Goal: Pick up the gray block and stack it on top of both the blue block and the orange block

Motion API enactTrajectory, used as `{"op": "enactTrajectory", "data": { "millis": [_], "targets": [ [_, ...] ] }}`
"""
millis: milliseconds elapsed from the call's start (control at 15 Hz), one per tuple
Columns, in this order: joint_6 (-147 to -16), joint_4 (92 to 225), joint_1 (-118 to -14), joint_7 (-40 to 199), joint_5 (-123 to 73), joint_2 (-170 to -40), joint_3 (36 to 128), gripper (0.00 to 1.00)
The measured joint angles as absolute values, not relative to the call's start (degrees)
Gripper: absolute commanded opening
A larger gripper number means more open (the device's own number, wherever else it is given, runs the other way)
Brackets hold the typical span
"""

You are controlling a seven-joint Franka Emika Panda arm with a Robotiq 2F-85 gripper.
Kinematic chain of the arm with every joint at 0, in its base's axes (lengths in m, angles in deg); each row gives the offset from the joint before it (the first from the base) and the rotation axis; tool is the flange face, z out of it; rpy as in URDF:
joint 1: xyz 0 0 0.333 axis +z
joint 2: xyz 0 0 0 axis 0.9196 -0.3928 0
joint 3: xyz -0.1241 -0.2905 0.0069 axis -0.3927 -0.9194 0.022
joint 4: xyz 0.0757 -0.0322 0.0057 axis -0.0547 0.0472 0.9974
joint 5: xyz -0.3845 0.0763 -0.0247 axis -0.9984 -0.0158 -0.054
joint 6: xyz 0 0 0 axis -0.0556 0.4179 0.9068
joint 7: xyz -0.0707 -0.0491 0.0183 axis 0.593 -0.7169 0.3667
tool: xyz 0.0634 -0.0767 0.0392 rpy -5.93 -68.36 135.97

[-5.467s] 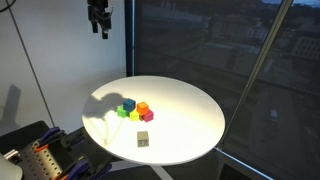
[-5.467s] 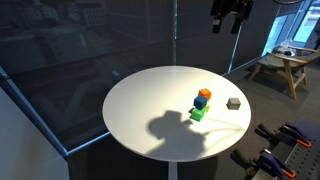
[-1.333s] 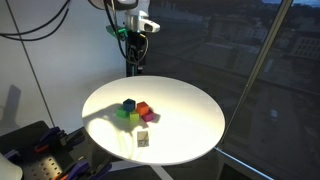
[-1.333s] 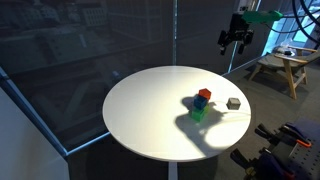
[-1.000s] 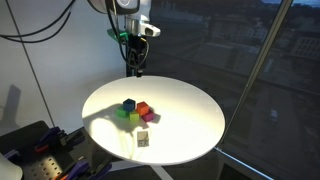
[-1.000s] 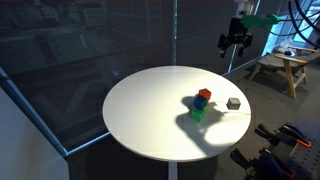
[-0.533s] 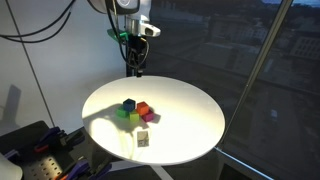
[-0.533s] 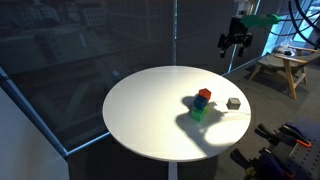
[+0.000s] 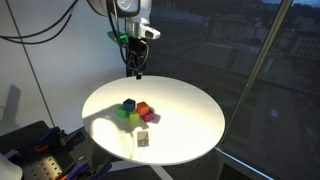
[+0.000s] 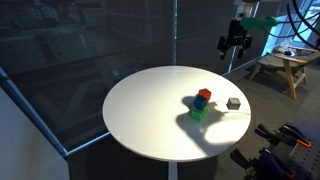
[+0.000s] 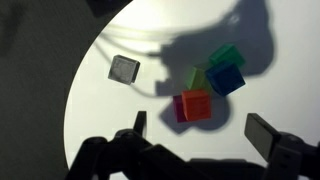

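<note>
- One round white table [image 9: 195, 122], carrying six cubes in all.
- One gripper [image 9: 135, 68], hanging high over the table with its fingers [image 11: 140, 122] spread wide and nothing between them.
- Five coloured cubes bunched near the middle: one blue block [image 9: 128, 104], one orange block [image 9: 143, 107], one green cube [image 9: 121, 112], one yellow cube [image 9: 133, 116], one pink cube [image 9: 148, 116].
- One gray block [image 9: 143, 139], alone on the table, well apart from the bunch and nearer the rim.

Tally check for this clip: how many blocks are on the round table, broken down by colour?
gray block: 1
blue block: 1
orange block: 1
green block: 1
yellow block: 1
pink block: 1
Total: 6 blocks
</note>
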State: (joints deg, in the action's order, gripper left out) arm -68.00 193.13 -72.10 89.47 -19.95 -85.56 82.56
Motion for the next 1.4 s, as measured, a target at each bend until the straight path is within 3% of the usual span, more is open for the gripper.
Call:
{"op": "enactTrajectory", "data": {
  "millis": [1400],
  "targets": [
    [-83.53, 197.77, -73.22, 89.46, -20.19, -94.42, 78.09, 1.0]
  ]
}}
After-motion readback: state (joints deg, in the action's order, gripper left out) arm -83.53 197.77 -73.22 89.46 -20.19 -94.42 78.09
